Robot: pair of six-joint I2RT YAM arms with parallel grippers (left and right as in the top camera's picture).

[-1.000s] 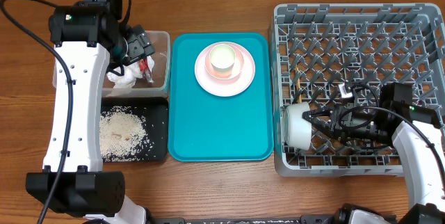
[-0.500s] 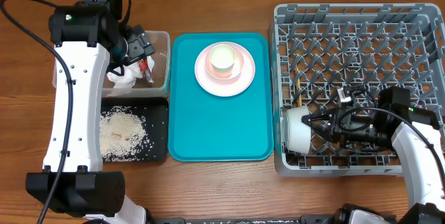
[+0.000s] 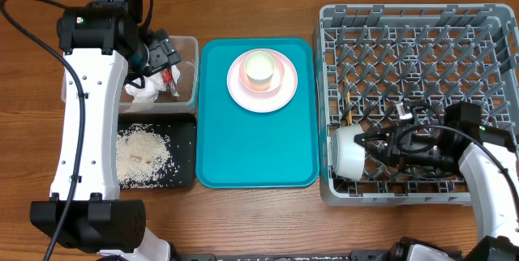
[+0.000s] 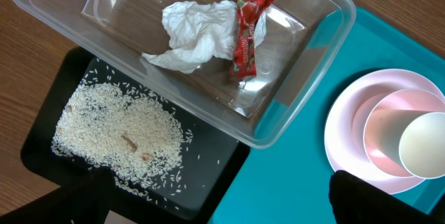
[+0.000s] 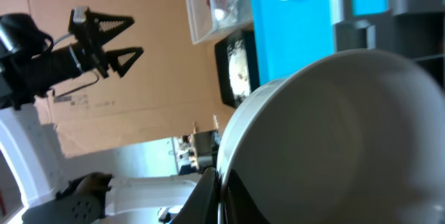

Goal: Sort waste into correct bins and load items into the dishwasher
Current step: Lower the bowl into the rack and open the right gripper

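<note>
The white bowl (image 3: 347,149) lies on its side in the front left corner of the grey dishwasher rack (image 3: 486,18). My right gripper (image 3: 375,143) is shut on its rim. In the right wrist view the bowl (image 5: 341,126) fills the lower right of the frame, its edge pinched by my right gripper (image 5: 221,186). My left gripper (image 3: 169,60) hangs open over the clear tub (image 3: 191,46), holding nothing. The tub holds the white napkin (image 4: 191,33) and the red wrapper (image 4: 245,33). Rice (image 4: 118,130) lies in the black tray (image 4: 208,175). The white cup (image 3: 261,68) stands on the pink plate (image 3: 240,92).
The teal serving tray (image 3: 255,151) lies between the bins and the rack, with the plate at its far end. Thin wooden chopsticks (image 3: 346,103) lie among the rack's pegs behind the bowl. My left arm (image 3: 85,123) stretches over the table's left side.
My right gripper and the bowl have shifted a little within the rack's front left corner. The left arm has not moved.
</note>
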